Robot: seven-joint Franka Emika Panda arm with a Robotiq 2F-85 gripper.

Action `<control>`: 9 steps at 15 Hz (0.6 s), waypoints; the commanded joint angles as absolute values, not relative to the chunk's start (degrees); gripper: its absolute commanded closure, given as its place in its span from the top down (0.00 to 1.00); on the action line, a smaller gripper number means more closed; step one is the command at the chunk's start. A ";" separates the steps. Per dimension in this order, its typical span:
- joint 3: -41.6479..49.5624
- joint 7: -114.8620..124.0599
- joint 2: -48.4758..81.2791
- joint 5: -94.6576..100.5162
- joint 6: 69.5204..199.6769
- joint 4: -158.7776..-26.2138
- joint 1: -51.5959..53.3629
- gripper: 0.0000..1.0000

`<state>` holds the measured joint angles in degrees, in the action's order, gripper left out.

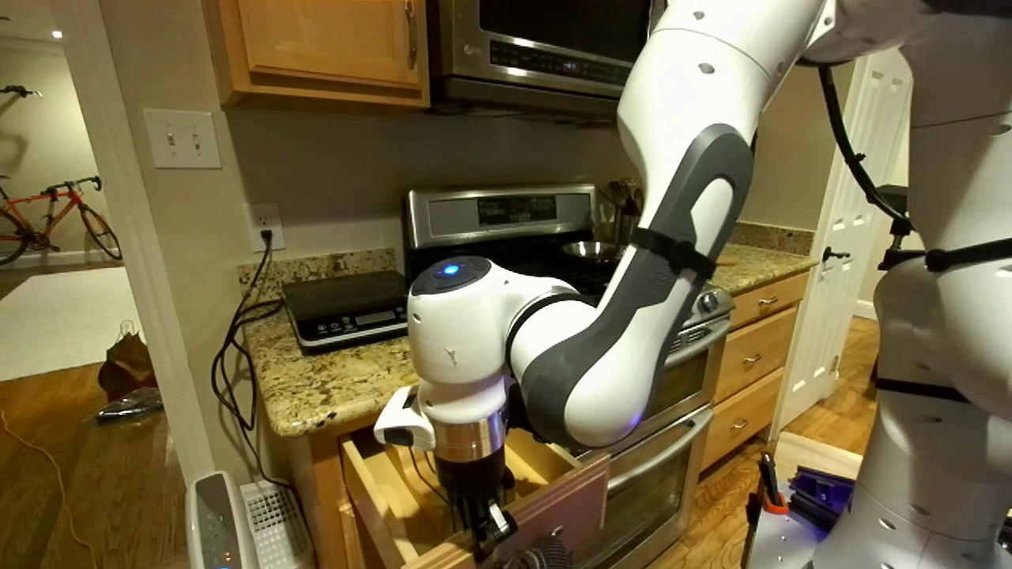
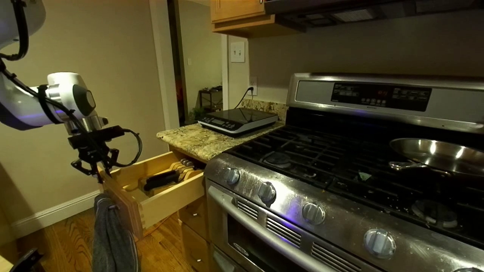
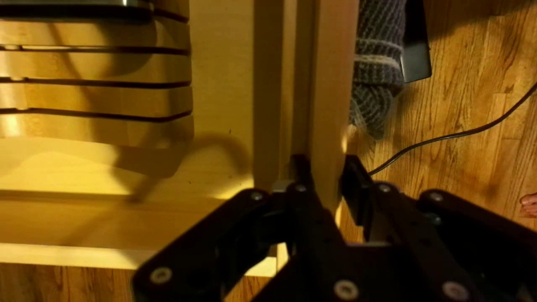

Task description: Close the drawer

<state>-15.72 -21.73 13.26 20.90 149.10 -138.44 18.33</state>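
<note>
- One stainless stove is the bulkiest thing we see, standing in both exterior views.
- Next comes the white arm, bent at the elbow, with its wrist hanging downward.
- The granite bench runs just beside the stove.
- We find the drawer pulled out from under the bench, next to the stove.
- A grey towel hangs against the drawer's front panel.
- On the bench we see a flat black cooktop.
- A shiny pan rests on the stove, well apart from the drawer.
- Inside the drawer lies a slotted wooden block.
- The gripper points down and, as we read the wrist view, holds the front panel's upper edge, its fingers closed in on either side.
- A black handle lies across the wooden block.
</note>
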 commanded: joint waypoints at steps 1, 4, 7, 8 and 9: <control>-12.95 -20.91 15.62 25.92 150.57 -135.11 17.04 0.11; -11.24 -20.79 16.52 28.34 150.87 -132.66 16.76 0.11; -10.07 -20.40 16.82 30.20 150.90 -131.08 16.76 0.49; -9.89 -20.39 16.59 30.52 151.16 -131.03 16.78 0.49; -9.65 -20.11 16.07 31.22 151.53 -131.25 16.99 0.49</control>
<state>-11.47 -22.57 18.21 25.93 149.11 -130.90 16.96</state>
